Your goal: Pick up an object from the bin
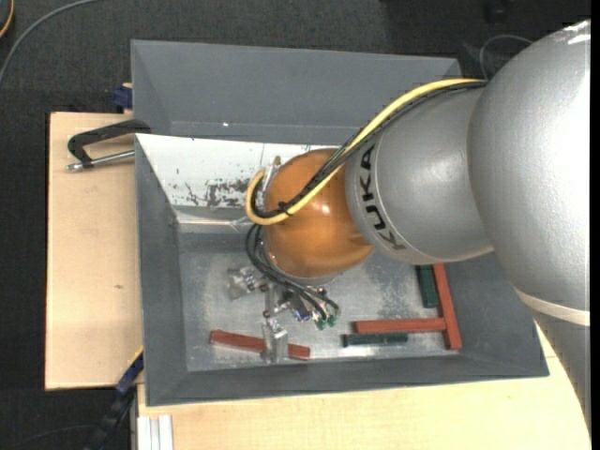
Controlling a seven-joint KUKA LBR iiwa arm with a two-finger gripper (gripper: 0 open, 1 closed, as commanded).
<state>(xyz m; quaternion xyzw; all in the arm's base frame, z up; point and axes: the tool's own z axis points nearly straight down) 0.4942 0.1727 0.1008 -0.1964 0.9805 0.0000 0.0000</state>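
Note:
My gripper [275, 334] hangs under the orange wrist cover, low over the bin's front left part. Its metal tip stands on the middle of a flat red strip [236, 341] that lies along the front wall, and it hides the strip's centre. The strip's right end pokes out just beyond the tip. To the right lies a red L-shaped bar [448, 312], with a dark green stick [375, 340] alongside its long leg.
A second dark green piece [427, 285] lies beside the upright leg of the red L, near the right wall. The big grey arm and its orange cover hide the bin's middle and back right. The front wall is close in front of the red strip.

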